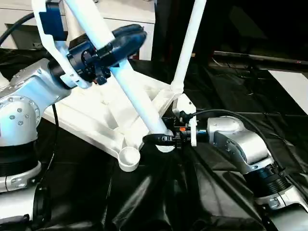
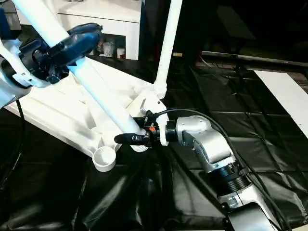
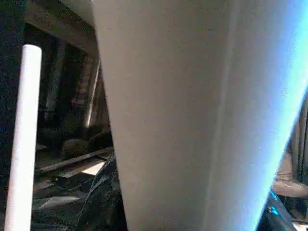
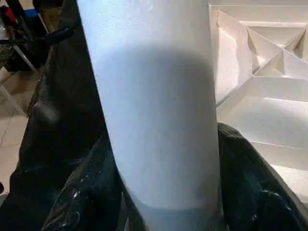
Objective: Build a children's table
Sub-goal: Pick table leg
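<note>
Two grippers are handling one slanting white leg [image 1: 127,82]. The left gripper [image 1: 113,45] is clamping it partway up, fingers wrapped around the tube. The right gripper [image 1: 161,139] is gripping its lower end. The table top [image 1: 91,118] is lying upside down on the black sheet [image 1: 159,197], another leg [image 1: 187,43] standing upright in its far corner socket.

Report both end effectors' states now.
Left end effector: closed on the loose table leg, high up.
Right end effector: closed around the leg's lower end.
</note>
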### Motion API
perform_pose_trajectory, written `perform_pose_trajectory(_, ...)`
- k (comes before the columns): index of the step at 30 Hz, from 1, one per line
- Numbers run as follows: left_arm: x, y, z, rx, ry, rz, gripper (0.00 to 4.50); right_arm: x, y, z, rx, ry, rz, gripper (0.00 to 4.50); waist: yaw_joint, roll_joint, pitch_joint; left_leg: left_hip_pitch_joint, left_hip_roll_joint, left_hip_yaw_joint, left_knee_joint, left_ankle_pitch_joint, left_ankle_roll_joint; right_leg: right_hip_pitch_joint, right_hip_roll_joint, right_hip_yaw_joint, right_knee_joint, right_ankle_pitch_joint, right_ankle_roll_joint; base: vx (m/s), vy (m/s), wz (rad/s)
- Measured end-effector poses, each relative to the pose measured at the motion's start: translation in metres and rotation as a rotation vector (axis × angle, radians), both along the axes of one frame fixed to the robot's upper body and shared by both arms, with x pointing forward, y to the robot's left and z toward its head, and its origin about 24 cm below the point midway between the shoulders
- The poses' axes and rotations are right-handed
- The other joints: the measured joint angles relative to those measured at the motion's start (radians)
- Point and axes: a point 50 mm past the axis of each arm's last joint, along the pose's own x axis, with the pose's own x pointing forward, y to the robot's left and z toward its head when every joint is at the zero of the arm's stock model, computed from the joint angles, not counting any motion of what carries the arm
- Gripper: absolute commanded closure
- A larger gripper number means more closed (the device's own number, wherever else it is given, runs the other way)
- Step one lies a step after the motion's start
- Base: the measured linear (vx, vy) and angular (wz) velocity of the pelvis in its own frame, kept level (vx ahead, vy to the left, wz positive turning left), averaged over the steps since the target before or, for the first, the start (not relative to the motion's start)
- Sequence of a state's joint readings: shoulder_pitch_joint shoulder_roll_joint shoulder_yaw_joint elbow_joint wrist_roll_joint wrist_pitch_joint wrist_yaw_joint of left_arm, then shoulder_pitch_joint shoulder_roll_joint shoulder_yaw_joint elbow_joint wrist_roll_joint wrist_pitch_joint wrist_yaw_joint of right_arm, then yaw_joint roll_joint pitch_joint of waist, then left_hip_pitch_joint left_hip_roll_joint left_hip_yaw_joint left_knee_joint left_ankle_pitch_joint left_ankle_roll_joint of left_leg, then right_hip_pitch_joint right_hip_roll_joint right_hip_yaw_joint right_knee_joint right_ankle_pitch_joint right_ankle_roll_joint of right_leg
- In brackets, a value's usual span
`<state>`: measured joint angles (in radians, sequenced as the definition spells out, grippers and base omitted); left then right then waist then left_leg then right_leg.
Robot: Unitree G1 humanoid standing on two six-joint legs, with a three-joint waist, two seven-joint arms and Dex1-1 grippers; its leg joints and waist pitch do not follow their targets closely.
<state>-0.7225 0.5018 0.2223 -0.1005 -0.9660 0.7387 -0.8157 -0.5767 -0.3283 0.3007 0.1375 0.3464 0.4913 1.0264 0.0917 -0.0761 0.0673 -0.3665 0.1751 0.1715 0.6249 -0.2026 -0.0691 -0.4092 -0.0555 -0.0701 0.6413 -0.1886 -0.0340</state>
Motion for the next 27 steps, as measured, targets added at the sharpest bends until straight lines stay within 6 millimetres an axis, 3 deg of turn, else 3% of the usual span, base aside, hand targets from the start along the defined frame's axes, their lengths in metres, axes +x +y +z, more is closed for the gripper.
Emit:
perform_pose_trajectory(3,0.003,0.002,0.001,-0.018,0.014,0.029,3.11,0.001,-0.001,0.002,0.021,0.0,-0.011,2.33,0.001,0.0,0.0,0.0,0.0,0.0,0.0,0.0,0.0,0.0,0.0,0.0,0.0,0.0,0.0,0.0,0.0,0.0)
perform_pose_trajectory(4,0.005,0.003,0.002,-0.033,0.031,0.04,2.55,0.002,-0.002,0.004,0.034,0.001,-0.016,2.33,0.001,0.0,0.0,0.0,0.0,0.0,0.0,0.0,0.0,0.0,0.0,0.0,0.0,0.0,0.0,0.0,0.0,0.0)
perform_pose_trajectory(8,0.012,0.015,0.008,-0.088,0.061,0.134,2.31,-0.001,0.005,0.014,0.161,0.034,0.019,2.37,-0.003,0.001,0.001,0.001,0.0,0.0,0.0,0.0,0.0,0.0,0.0,0.0,0.001,0.0,0.0,0.0,0.0,0.0)
perform_pose_trajectory(9,0.013,0.014,0.009,-0.096,0.061,0.135,2.04,-0.002,0.006,0.015,0.171,0.041,0.023,2.44,-0.002,0.001,0.001,0.0,0.0,0.0,0.0,0.0,0.0,0.0,0.0,0.0,0.001,0.0,0.0,0.0,0.0,0.0)
perform_pose_trajectory(15,0.018,-0.005,-0.003,-0.105,0.128,0.123,1.53,0.007,0.003,0.036,0.268,0.015,-0.018,2.57,0.008,0.002,0.001,0.0,0.0,0.0,0.0,0.0,0.0,0.001,0.0,0.0,0.0,0.0,0.0,0.0,0.0,0.0)
perform_pose_trajectory(19,0.016,-0.02,-0.009,-0.077,0.15,0.097,1.5,0.006,0.005,0.04,0.286,0.015,-0.013,2.58,0.01,0.002,0.001,0.0,0.001,0.0,0.0,0.0,0.0,0.001,0.0,0.0,0.0,0.0,0.0,0.0,0.0,0.0)
perform_pose_trajectory(24,0.015,-0.025,-0.011,-0.064,0.152,0.09,1.5,0.005,0.007,0.041,0.291,0.017,-0.014,2.58,0.009,0.002,0.001,0.0,0.001,0.0,0.0,0.0,0.0,0.001,0.0,0.0,0.0,0.0,0.0,0.0,0.0,0.0)
perform_pose_trajectory(27,0.013,-0.027,-0.013,-0.051,0.157,0.081,1.87,0.005,0.007,0.041,0.29,0.025,-0.012,2.58,0.009,0.002,0.001,0.0,0.001,0.0,0.0,0.0,0.0,0.001,0.0,0.0,0.0,0.0,0.0,0.0,0.0,0.0)
